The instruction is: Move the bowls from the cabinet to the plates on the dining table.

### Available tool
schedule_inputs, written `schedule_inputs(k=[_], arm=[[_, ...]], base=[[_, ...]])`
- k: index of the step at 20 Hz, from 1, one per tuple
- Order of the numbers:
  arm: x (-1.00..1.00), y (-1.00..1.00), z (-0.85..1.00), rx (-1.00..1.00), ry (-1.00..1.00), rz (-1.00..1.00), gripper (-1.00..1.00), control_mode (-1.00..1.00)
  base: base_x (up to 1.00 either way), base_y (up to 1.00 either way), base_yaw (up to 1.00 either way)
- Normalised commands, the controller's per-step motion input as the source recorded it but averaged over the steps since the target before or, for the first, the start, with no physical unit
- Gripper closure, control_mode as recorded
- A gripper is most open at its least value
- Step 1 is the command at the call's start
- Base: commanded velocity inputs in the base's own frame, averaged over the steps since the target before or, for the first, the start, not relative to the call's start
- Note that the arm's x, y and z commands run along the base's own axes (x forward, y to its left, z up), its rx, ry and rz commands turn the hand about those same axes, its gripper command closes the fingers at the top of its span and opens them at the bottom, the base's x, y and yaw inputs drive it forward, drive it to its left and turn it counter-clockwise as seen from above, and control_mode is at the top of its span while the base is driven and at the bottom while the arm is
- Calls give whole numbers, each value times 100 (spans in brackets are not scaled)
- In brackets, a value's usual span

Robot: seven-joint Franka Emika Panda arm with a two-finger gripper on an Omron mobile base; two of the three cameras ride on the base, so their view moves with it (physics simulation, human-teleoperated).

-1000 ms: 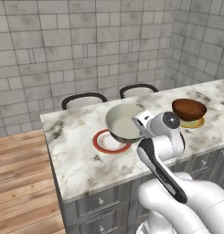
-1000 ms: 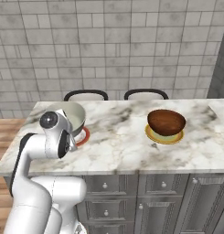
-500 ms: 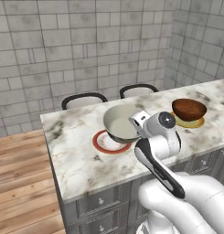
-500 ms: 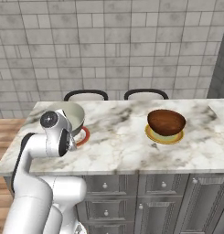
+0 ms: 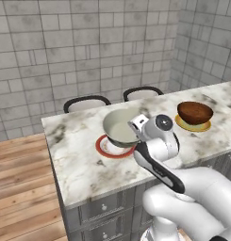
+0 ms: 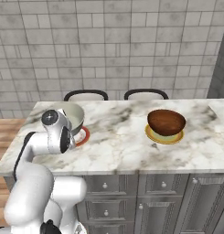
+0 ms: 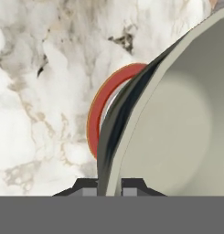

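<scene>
The pale cream-green bowl (image 5: 119, 126) hangs tilted just above the red-rimmed plate (image 5: 109, 148) on the dining table (image 5: 84, 164). My gripper (image 5: 136, 127) is shut on its near rim. In the hand view the rim passes between the fingertips of the gripper (image 7: 109, 188). That view also has the bowl's inside (image 7: 177, 123) on the right and the plate's red rim (image 7: 96, 112) beneath. The dark reddish-brown bowl (image 5: 194, 112) sits on the yellow-orange plate (image 5: 193, 125) to the right. From the right base view, my wrist covers part of the cream bowl (image 6: 72, 116). The cabinet is in view.
Two dark chair backs (image 5: 86, 101) (image 5: 143, 92) stand behind the table against the grey tiled wall. Wooden floor (image 5: 18, 179) lies to the table's left. Grey drawer fronts with small knobs (image 6: 131, 187) face the base.
The arm and the cream bowl have shifted slightly to the left over the red-rimmed plate. The brown bowl has stayed put.
</scene>
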Motion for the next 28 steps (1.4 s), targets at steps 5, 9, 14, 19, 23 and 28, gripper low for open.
schedule_inputs(k=[5, 9, 14, 19, 23, 28], arm=[[29, 0, -46, 0, 0, 0, 100, -100], [18, 0, -49, 0, 0, 0, 100, -100], [17, 0, -38, 0, 0, 0, 100, -100], [8, 0, -22, 0, 0, 0, 100, -100], [5, 0, -22, 0, 0, 0, 100, -100], [14, 0, -21, 0, 0, 0, 100, -100]], base=[[0, 0, 0], [0, 0, 0], [0, 0, 0], [0, 0, 0], [0, 0, 0], [0, 0, 0]])
